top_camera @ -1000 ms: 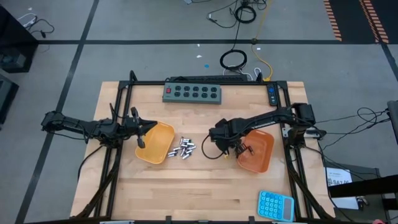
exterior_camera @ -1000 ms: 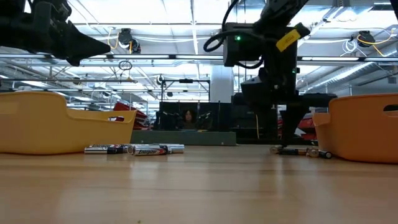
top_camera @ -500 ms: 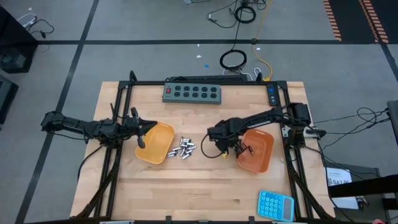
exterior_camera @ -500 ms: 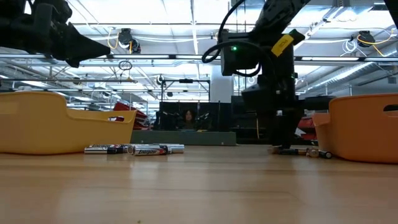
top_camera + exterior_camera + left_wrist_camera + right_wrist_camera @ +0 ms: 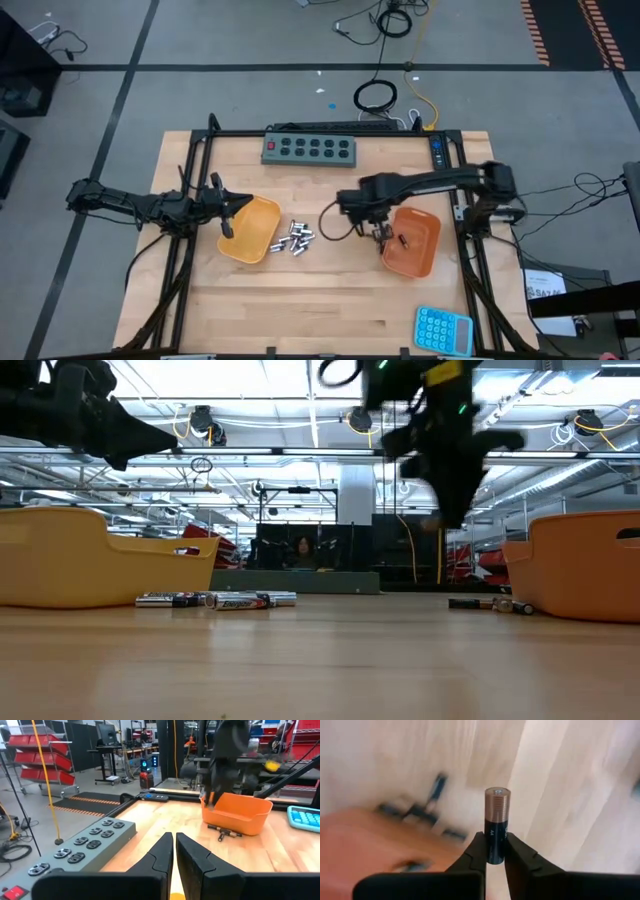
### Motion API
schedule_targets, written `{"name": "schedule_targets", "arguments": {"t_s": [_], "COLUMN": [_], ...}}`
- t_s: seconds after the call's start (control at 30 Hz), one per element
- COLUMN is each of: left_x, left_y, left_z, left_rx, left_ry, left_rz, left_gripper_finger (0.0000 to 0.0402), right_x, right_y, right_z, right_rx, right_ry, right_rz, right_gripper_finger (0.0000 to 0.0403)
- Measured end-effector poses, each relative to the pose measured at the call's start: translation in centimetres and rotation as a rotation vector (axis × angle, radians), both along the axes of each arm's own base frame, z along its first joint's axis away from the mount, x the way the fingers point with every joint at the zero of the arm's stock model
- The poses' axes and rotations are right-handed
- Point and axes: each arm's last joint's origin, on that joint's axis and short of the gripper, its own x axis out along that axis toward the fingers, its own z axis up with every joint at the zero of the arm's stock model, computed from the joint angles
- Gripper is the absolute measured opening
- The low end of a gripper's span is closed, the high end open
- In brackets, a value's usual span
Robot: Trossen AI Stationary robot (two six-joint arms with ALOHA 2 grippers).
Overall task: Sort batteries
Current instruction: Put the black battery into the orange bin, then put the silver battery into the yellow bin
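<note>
My right gripper (image 5: 381, 234) hangs above the table beside the left rim of the right orange tray (image 5: 418, 250), shut on a dark battery with a copper end (image 5: 497, 815). In the low view it shows blurred, well above the wood (image 5: 450, 510). A few dark batteries (image 5: 490, 603) lie on the table against that tray. Several silver batteries (image 5: 297, 237) lie beside the left orange tray (image 5: 252, 235). My left gripper (image 5: 224, 210) is shut and level over that tray's left rim, with nothing between its fingers (image 5: 174, 851). My right gripper pinches the battery's dark body (image 5: 496, 845) between its two fingers (image 5: 476, 854). The copper end (image 5: 497, 799) sticks out to the side of the fingertips, so the battery lies across the fingers. The fingers point down, and the battery is lifted clear of the table.
A grey power strip (image 5: 310, 149) lies at the table's far edge. A blue calculator (image 5: 443, 330) sits at the near right corner. Bare wood lies between the two trays and toward the near edge. A person sits far off in the room (image 5: 303, 548).
My right gripper has shut on a dark battery lying by the right tray, then risen straight up from the table with it, its wrist rolling on the way. The battery is now lifted clear.
</note>
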Motion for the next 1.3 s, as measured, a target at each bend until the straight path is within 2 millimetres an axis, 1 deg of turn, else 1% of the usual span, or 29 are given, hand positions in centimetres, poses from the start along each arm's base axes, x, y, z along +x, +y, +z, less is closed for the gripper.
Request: {"name": "schedule_targets", "arguments": {"t_s": [0.1,0.2,0.3,0.4,0.5,0.63,0.73,0.8,0.87,1.03,1.1,1.17,1.23,1.3], "left_x": [0.0,0.0,0.0,0.0,0.0,0.1,0.1,0.1,0.2,0.5,0.5,0.7,0.9,1.1], "left_y": [0.0,0.0,0.1,0.1,0.1,0.1,0.1,0.0,0.0,0.0,0.0,-0.1,-0.1,-0.1], "left_z": [-0.1,-0.3,-0.3,-0.3,-0.3,-0.4,-0.4,-0.6,-0.8,-1.1,-1.1,-0.6,-0.1,0.7], "left_rx": [-0.015,-0.004,0.019,0.013,-0.036,-0.065,-0.085,-0.108,-0.117,-0.113,-0.111,-0.106,-0.086,-0.076], "left_ry": [0.006,0.025,0.031,0.030,0.020,0.016,0.012,0.020,0.043,0.072,0.082,0.080,0.085,0.097], "left_rz": [0.000,0.016,0.026,0.037,0.041,0.034,0.033,0.035,0.037,0.039,0.040,0.039,0.037,0.035], "left_gripper_finger": [0.0033,0.0042,0.0068,0.0102,0.0129,0.0140,0.0141,0.0141,0.0141,0.0141,0.0141,0.0141,0.0141,0.0141], "right_x": [-2.9,-4.9,-6.4,-7.3,-8.1,-9.6,-10.7,-10.9,-10.7,-10.6,-10.7,-10.8,-10.8,-10.5], "right_y": [1.2,2.4,3.4,4.0,4.4,4.1,3.5,3.4,3.3,3.0,3.0,3.0,3.1,3.0], "right_z": [2.5,2.7,2.2,0.4,-2.3,-6.1,-7.6,-8.3,-8.6,-8.6,-8.6,-8.5,-8.1,-6.9], "right_rx": [0.057,0.084,0.100,0.111,0.151,0.156,0.142,0.143,0.157,0.161,0.158,0.157,0.157,0.126], "right_ry": [0.056,0.106,0.120,0.120,0.122,0.184,0.222,0.217,0.189,0.177,0.185,0.200,0.226,0.223], "right_rz": [-0.193,-0.349,-0.448,-0.498,-0.531,-0.560,-0.611,-0.624,-0.626,-0.637,-0.637,-0.639,-0.640,-0.638], "right_gripper_finger": [0.0022,0.0022,0.0022,0.0025,0.0038,0.0037,0.0034,0.0040,0.0056,0.0097,0.0106,0.0111,0.0112,0.0112]}}
